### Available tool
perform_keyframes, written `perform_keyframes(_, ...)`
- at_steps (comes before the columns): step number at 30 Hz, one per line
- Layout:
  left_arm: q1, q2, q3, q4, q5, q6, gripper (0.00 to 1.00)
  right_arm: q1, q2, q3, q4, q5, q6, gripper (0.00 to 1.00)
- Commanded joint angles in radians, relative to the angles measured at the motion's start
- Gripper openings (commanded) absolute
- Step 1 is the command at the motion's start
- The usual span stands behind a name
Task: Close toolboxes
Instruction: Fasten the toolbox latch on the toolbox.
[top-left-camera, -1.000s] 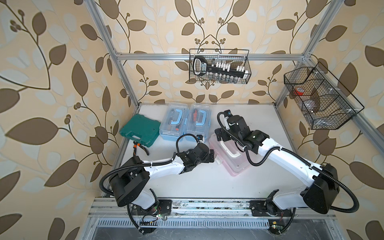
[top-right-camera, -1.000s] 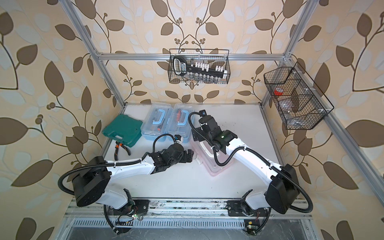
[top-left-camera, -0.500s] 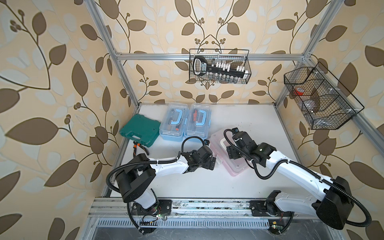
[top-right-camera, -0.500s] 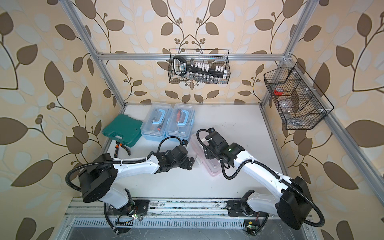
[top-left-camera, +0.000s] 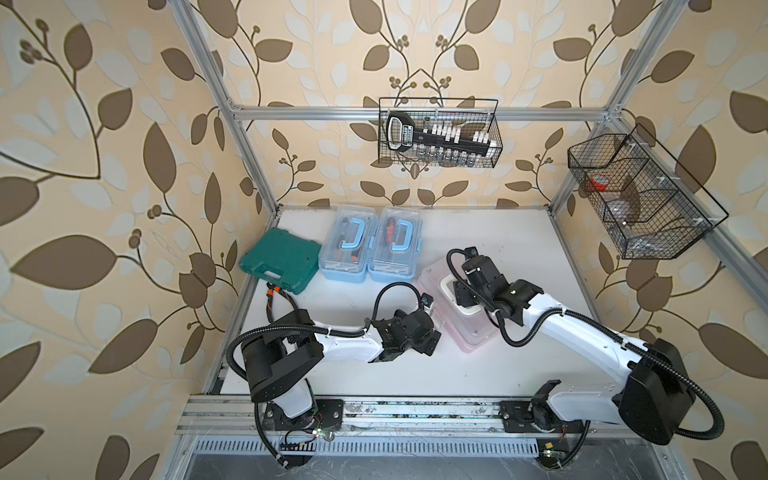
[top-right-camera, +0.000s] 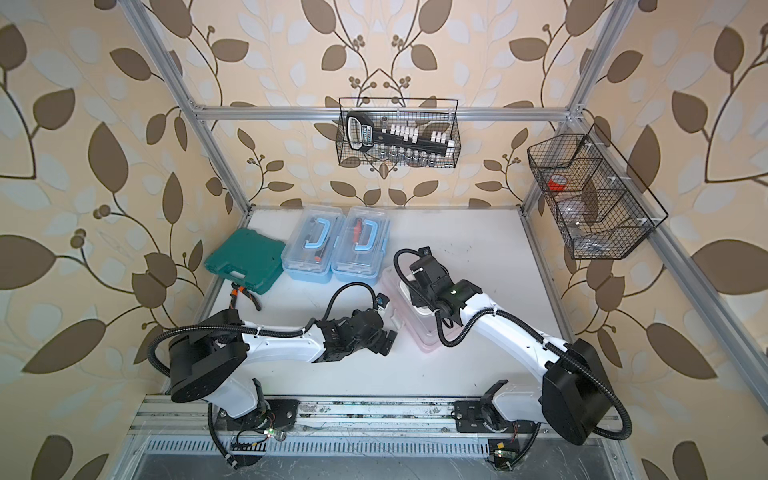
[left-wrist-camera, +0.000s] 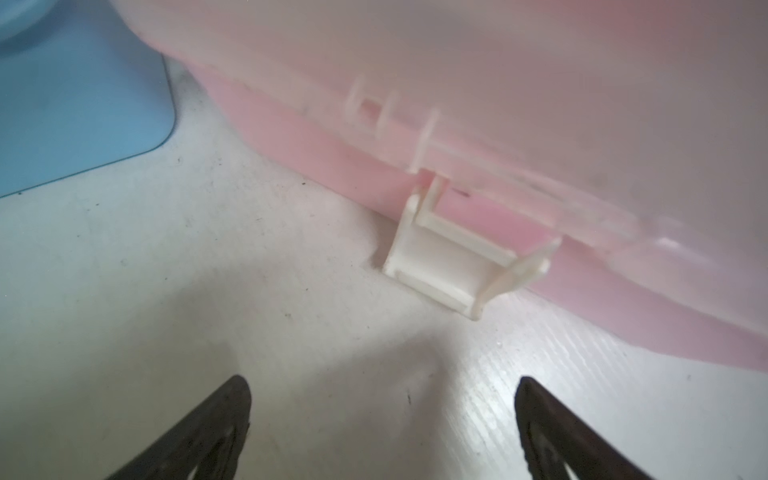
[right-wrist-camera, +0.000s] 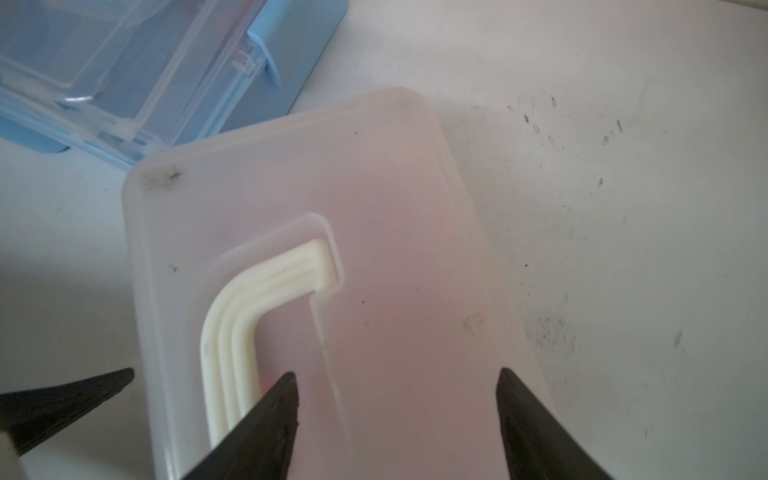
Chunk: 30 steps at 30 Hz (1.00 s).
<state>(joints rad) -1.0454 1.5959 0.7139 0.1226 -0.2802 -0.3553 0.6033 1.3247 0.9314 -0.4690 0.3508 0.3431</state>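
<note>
The pink toolbox (top-left-camera: 476, 334) lies mid-table with its cloudy lid (right-wrist-camera: 374, 199) down and its white handle (right-wrist-camera: 249, 307) flat. My right gripper (right-wrist-camera: 397, 376) hovers open just over that lid, beside the handle, with nothing between its fingers; in a top view the right gripper (top-left-camera: 463, 297) covers the box's middle. My left gripper (left-wrist-camera: 382, 390) is open, low on the table, facing the box's side, where a white latch (left-wrist-camera: 453, 266) hangs unfastened. In a top view the left gripper (top-right-camera: 388, 338) sits just left of the pink toolbox (top-right-camera: 424, 338). Two light blue toolboxes (top-left-camera: 349, 245) (top-left-camera: 395, 243) stand behind, lids down.
A dark green moulded case (top-left-camera: 282, 259) lies at the back left, with a black-and-orange tool (top-left-camera: 274, 293) in front of it. Wire baskets hang on the back wall (top-left-camera: 440, 137) and the right wall (top-left-camera: 640, 208). Bare white table (top-left-camera: 498, 241) spreads right of the pink box.
My right arm has swung from the back toward the front and come down over the pink box's lid, its jaws narrowing somewhat. My left gripper has shifted slightly forward along the box's side.
</note>
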Motion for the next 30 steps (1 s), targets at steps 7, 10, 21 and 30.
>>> perform_keyframes(7, -0.002, -0.004, 0.066, 0.047, -0.130, -0.031, 0.99, -0.066, 0.089, -0.033, -0.106, -0.016, 0.001, 0.71)
perform_keyframes(10, -0.002, 0.003, 0.082, 0.048, -0.127, -0.027, 0.99, -0.093, 0.117, -0.016, -0.102, -0.020, -0.004, 0.71)
perform_keyframes(21, -0.002, 0.024, 0.019, 0.204, -0.122, 0.038, 0.99, -0.136, 0.174, 0.040, -0.066, -0.047, -0.015, 0.72)
perform_keyframes(30, -0.003, 0.173, 0.011, 0.451, -0.211, 0.122, 0.99, -0.136, 0.165, 0.038, -0.056, -0.096, -0.030, 0.74)
